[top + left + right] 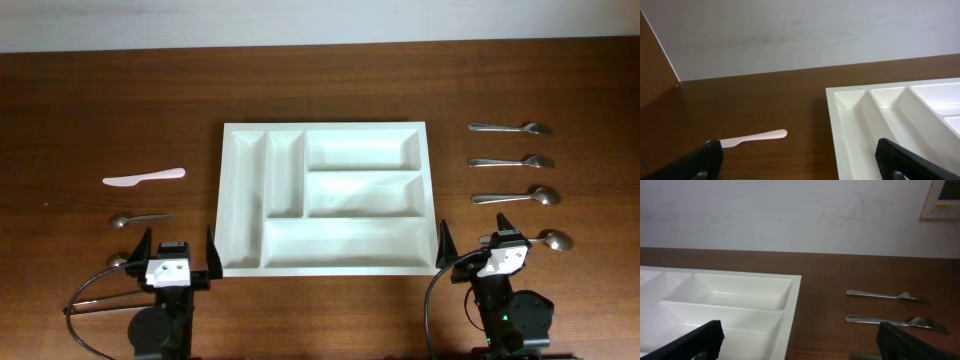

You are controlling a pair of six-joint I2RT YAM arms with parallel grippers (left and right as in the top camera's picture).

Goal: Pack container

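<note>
Nothing is packed: the cutlery tray (325, 128) lies empty. A pink plastic knife (143, 178) and two spoons (140, 218) wait left of it, four metal utensils (510, 128) right. At its near corners the left gripper (177, 244) and right gripper (475, 235) gape empty.

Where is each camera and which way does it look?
Overhead: above the table, looking straight down on the cutlery tray; left gripper and right gripper show, open.
Left wrist: on the left arm, facing the wall, seeing the tray's left end and a plastic knife; own fingers show.
Right wrist: same on the right arm, seeing the tray's right end and metal cutlery; own fingers.
Shared: all see the tray.
</note>
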